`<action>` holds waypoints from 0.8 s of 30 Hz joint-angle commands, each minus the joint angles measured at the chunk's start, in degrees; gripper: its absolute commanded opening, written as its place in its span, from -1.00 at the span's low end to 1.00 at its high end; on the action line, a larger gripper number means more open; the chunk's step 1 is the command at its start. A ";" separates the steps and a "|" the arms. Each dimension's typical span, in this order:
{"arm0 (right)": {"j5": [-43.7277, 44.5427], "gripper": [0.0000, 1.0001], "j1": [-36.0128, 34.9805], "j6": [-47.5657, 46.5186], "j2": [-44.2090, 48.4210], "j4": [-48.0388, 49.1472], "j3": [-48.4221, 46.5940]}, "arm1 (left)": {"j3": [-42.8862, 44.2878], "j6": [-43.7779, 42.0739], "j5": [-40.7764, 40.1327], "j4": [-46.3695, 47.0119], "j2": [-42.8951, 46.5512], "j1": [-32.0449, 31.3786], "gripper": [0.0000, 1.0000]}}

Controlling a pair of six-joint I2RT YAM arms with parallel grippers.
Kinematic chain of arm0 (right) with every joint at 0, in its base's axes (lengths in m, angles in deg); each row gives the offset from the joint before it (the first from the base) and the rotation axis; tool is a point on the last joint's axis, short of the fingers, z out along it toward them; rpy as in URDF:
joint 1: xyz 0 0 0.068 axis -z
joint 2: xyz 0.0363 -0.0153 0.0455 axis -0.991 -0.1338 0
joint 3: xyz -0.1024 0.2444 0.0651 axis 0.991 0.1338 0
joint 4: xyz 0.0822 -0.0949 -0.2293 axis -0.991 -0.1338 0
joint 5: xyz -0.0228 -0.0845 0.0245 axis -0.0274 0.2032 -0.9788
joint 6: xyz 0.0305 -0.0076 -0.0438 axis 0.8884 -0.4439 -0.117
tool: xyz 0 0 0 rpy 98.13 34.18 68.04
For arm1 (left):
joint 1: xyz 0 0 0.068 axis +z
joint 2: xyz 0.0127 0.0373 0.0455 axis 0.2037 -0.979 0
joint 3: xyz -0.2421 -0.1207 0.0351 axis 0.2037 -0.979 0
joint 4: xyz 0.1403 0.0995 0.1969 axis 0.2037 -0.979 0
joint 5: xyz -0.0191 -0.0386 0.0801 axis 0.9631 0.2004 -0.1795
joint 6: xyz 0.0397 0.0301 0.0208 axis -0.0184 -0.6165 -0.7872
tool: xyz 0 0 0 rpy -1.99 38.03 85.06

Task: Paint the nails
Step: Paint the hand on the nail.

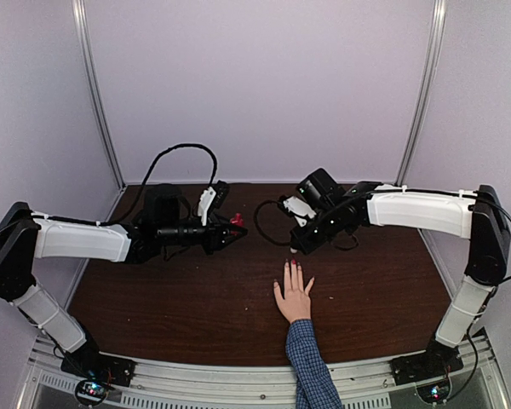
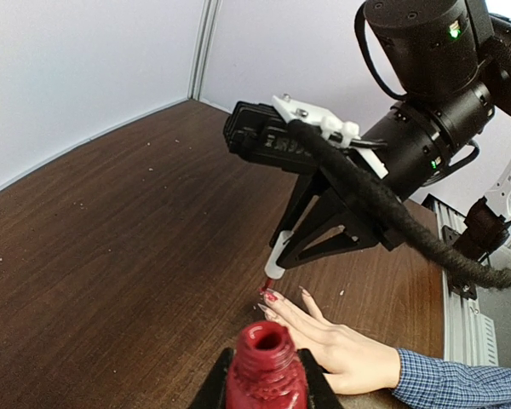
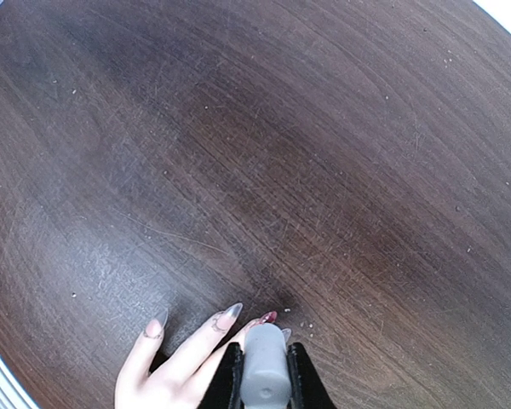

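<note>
Left wrist view: right gripper [image 2: 275, 266], clamped on the white brush cap [image 2: 277, 261], points its brush down onto the nails [image 2: 271, 296]; fingers extend toward it.

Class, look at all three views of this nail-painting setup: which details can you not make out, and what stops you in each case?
- Brush tip: in the right wrist view the white cap in the right pincer covers it.
- Nails: too small in the top view to count painted ones.
- Thumb: hidden behind the polish bottle in the left wrist view.
- Bottle base: cut off by that view's bottom edge.
</note>
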 commanded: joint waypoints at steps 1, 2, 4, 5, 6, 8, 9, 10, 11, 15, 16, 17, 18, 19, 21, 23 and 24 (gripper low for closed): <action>1.34 -1.00 -0.48 -0.31 3.33 0.96 1.19 | -0.02 0.60 1.13 3.94 -0.47 0.35 -1.00; 1.52 -1.00 -0.49 -0.31 3.53 0.85 1.34 | 0.06 0.63 1.15 3.98 -0.57 0.34 -1.00; 2.07 -1.00 -0.49 -0.31 4.04 0.91 1.61 | 0.10 0.67 1.22 3.99 -0.64 0.34 -1.00; 2.34 -1.00 -0.49 -0.31 4.28 0.77 1.71 | 0.13 0.73 1.23 4.03 -0.62 0.34 -1.00; 2.77 -1.00 -0.42 -0.31 4.38 0.62 1.73 | 0.11 0.79 1.22 4.07 -0.60 0.35 -1.00; 3.81 -1.00 -0.49 -0.23 4.43 -0.05 1.67 | 0.12 0.88 1.33 4.07 -0.60 0.35 -1.00; 4.24 -1.00 -0.49 -0.23 4.31 -0.39 1.65 | 0.11 0.88 1.31 4.07 -0.65 0.34 -1.00; 4.60 -1.00 -0.47 -0.23 4.15 -0.71 1.73 | 0.13 0.82 1.31 4.07 -0.58 0.34 -1.00; 4.72 -1.00 -0.48 -0.28 3.97 -0.88 1.73 | 0.24 0.88 1.36 4.07 -0.58 0.39 -1.00; 3.89 -1.00 -0.49 -0.46 2.50 -1.39 1.36 | 0.36 0.84 1.46 3.99 -0.76 0.34 -1.00; 3.71 -1.00 -0.45 -0.48 2.30 -1.33 1.30 | 0.47 0.82 1.43 3.94 -0.77 0.34 -1.00; 3.63 -1.00 -0.44 -0.49 2.22 -1.23 1.30 | 0.52 0.86 1.45 3.90 -0.75 0.39 -1.00; 3.46 -1.00 -0.48 -0.49 2.08 -1.13 1.29 | 0.57 0.78 1.47 3.90 -0.88 0.39 -1.00; 3.17 -1.00 -0.48 -0.49 1.94 -1.11 1.29 | 0.61 0.74 1.48 3.90 -0.88 0.35 -1.00; 2.51 -1.00 -0.43 -0.44 1.93 -0.72 1.38 | 0.71 0.77 1.48 3.90 -0.93 0.36 -1.00; 2.01 -1.00 -0.53 -0.40 1.67 -0.59 1.42 | 0.84 0.75 1.63 3.90 -1.10 0.40 -1.00; 1.90 -1.00 -0.46 -0.42 1.57 -0.59 1.31 | 0.73 0.73 1.58 3.90 -1.10 0.35 -1.00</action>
